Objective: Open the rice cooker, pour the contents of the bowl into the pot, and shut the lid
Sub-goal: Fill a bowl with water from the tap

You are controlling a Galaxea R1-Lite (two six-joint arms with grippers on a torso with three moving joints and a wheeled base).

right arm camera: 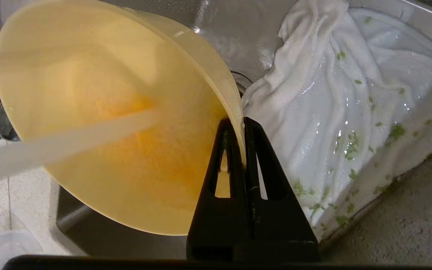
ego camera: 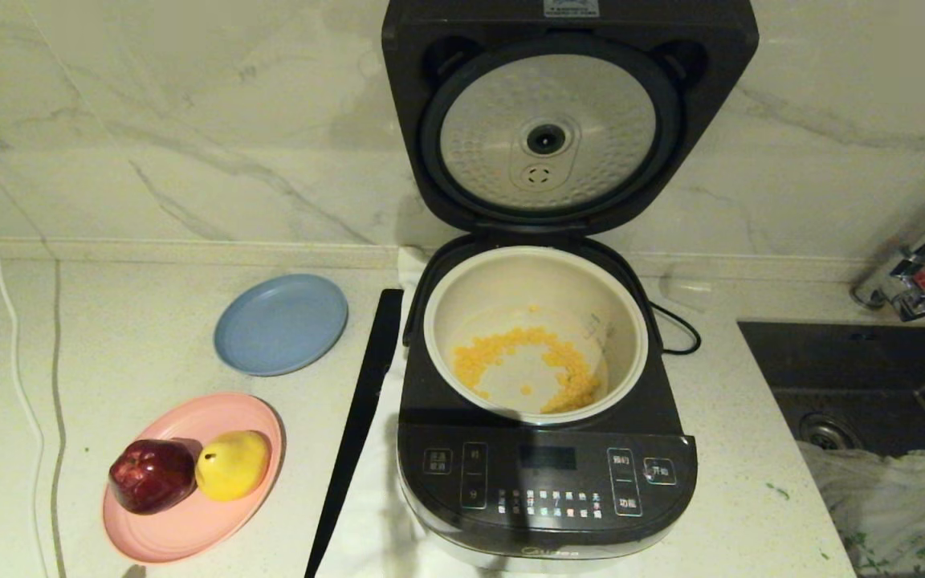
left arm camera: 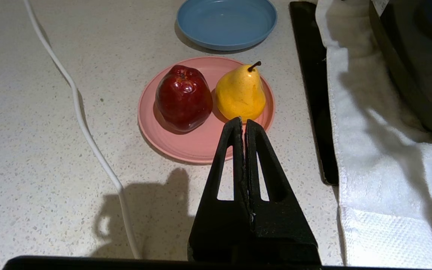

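The dark rice cooker (ego camera: 547, 474) stands in the middle of the counter with its lid (ego camera: 547, 136) raised upright, silver underside facing me. Yellow kernels, the contents (ego camera: 511, 361), lie scattered in the cream pot (ego camera: 446, 305). In the right wrist view my right gripper (right arm camera: 243, 123) is shut on the rim of the pale yellow bowl (right arm camera: 99, 123), held over the sink; the bowl has something yellow-orange inside. Neither arm shows in the head view. My left gripper (left arm camera: 243, 120) is shut on nothing, hanging above the counter near the pink plate (left arm camera: 197, 144).
The pink plate (ego camera: 189, 522) carries a red apple (ego camera: 151, 475) and a yellow pear (ego camera: 231, 464); a blue plate (ego camera: 281, 323) lies behind it. A black strip (ego camera: 358, 417) and white towel (left arm camera: 373, 150) flank the cooker. The sink (ego camera: 856, 377) holds a wet white cloth (right arm camera: 343, 93). A white cable (left arm camera: 84, 123) crosses the left counter.
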